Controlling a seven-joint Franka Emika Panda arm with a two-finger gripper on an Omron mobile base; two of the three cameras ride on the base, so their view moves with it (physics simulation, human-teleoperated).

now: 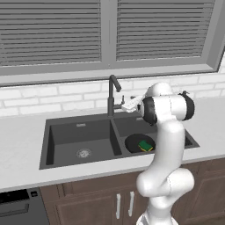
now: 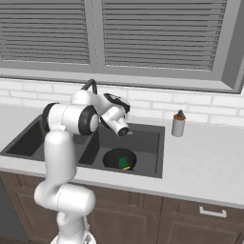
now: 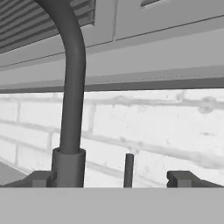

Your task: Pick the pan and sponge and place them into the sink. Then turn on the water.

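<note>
Round black pan (image 1: 137,143) and green-yellow sponge (image 1: 145,145) sat in dark grey sink (image 1: 61,127); gripper (image 3: 111,178) released, straddling gooseneck faucet's (image 3: 72,87) lever (image 3: 128,169); water still off.

Far wall of white brick tiles (image 1: 48,99) under grey slatted window blinds (image 1: 52,30); pale grey tabletop (image 2: 205,162) over brown wooden cabinets (image 2: 190,217).

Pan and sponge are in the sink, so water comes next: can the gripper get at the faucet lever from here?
Probably yes: the open gripper faces the faucet, its lever between the fingertips, nothing between.
</note>
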